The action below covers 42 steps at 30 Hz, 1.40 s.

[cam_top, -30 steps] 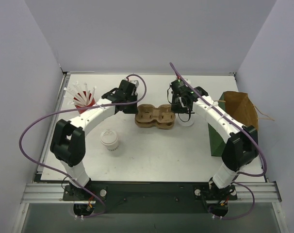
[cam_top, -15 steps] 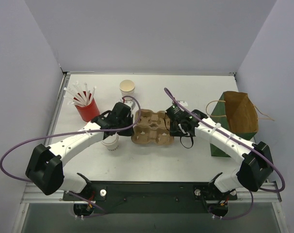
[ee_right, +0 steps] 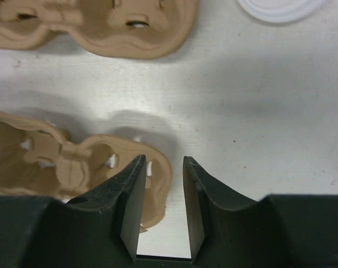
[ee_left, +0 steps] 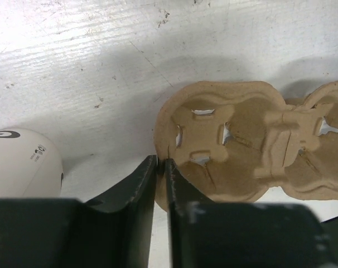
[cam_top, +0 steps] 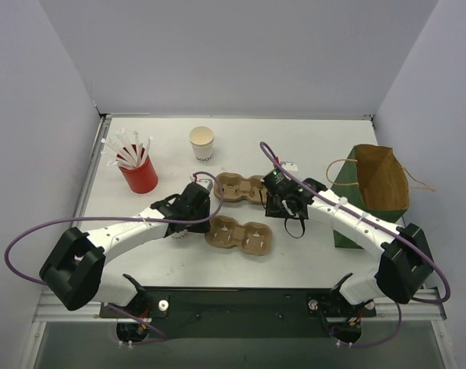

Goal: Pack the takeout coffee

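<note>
The takeout coffee [cam_top: 202, 143], a small white paper cup with a cream rim, stands upright at the back of the table, apart from both arms. Two brown pulp carriers lie separated: one farther back [cam_top: 241, 187], one nearer [cam_top: 244, 237]. My left gripper [cam_top: 210, 223] [ee_left: 160, 162] is shut on the left rim of the nearer carrier [ee_left: 236, 145]. My right gripper [cam_top: 277, 206] [ee_right: 160, 161] is open with nothing between its fingers. In the right wrist view its left finger overlaps the right end of the nearer carrier [ee_right: 74, 162]. The farther carrier [ee_right: 102, 22] lies beyond.
A red cup of white straws [cam_top: 138, 173] stands at the back left. A green paper bag [cam_top: 381, 181] with a brown inside stands on the right. A flat white lid [ee_right: 280, 8] lies beyond the right gripper. Another white cup with dark print [ee_left: 21, 162] sits left of my left gripper.
The two carriers, joined half a second ago, are now apart; my left gripper has drawn one toward the near edge. My right gripper has opened and let go.
</note>
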Motion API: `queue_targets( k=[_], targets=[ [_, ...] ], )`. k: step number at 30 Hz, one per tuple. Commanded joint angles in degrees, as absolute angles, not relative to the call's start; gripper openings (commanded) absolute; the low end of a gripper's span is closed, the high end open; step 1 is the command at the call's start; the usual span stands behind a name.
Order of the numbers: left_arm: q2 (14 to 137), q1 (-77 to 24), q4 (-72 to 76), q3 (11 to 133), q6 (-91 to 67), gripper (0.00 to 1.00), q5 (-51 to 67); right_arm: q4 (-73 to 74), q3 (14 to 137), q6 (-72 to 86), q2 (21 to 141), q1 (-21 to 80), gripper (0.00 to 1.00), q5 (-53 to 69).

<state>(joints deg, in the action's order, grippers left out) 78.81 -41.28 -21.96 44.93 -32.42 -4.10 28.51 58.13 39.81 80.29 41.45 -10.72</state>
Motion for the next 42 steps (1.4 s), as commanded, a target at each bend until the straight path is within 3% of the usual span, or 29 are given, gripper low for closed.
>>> queue_targets(
  k=[1,3,6,21,31,42],
  targets=[
    [76.3,-41.7,-19.0,45.6,-33.0,0.28,-5.6,26.1,63.9,39.6,83.7,41.9,0.29,-11.3],
    [75.5,-41.6,-19.3,46.0,-33.0,0.41,-5.6,24.6,65.8,39.9,87.4,41.9,0.28,-9.2],
    [74.4,-41.6,-20.7,47.4,-32.5,0.49,-6.0,22.0,69.1,40.9,93.1,42.1,0.25,-7.4],
    [70.3,-38.1,-27.9,55.2,-30.0,0.5,-5.3,19.2,84.0,41.9,113.6,41.8,0.24,-7.8],
    [67.9,-36.1,-32.4,58.8,-27.5,0.5,-4.2,16.5,101.4,31.5,127.4,33.3,0.25,-8.1],
    [70.4,-36.4,-31.0,58.8,-27.2,0.5,1.8,23.7,115.2,24.0,128.3,31.4,0.36,0.9]
  ],
)
